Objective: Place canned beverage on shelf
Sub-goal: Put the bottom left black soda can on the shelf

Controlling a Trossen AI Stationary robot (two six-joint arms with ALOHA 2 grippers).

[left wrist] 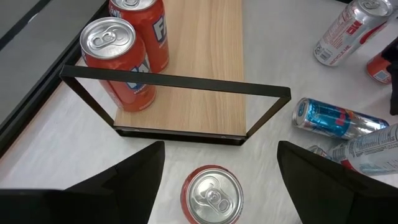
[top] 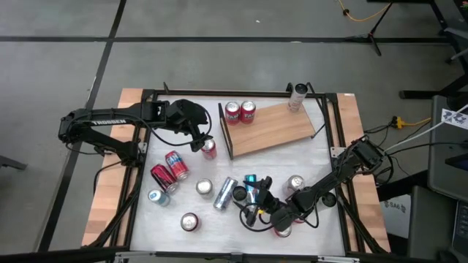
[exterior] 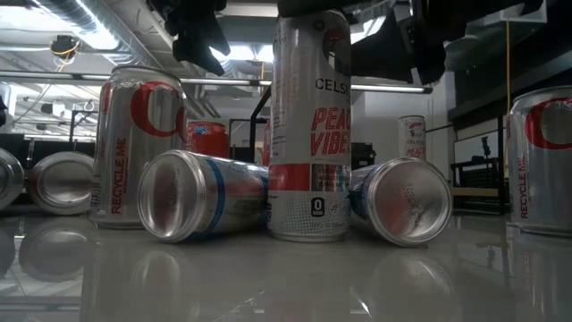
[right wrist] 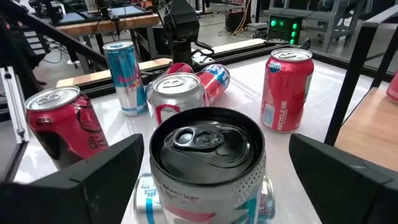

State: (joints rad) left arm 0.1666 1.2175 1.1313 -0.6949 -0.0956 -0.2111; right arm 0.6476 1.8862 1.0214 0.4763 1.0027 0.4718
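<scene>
The shelf [top: 270, 130], a wood-grain board with a dark rail [left wrist: 180, 84] at its left end, lies at the table's far side. Two red cans [top: 240, 111] stand on it by the rail, and a white can [top: 296, 97] stands at its far right corner. My left gripper [left wrist: 221, 155] is open, just left of the rail, its fingers well above an upright red can [left wrist: 211, 196]. Near the table's front, my right gripper [right wrist: 214, 149] is open around a tall white black-topped can [right wrist: 208, 165], which stands upright [exterior: 310, 125] clear of both fingers.
Several loose cans crowd the near half of the table: two lying beside the tall can [exterior: 201, 195] [exterior: 402, 201], red ones lying at the left [top: 170, 168], and upright silver-topped ones [top: 204, 188] [top: 190, 221] [top: 295, 183]. The board's middle is bare.
</scene>
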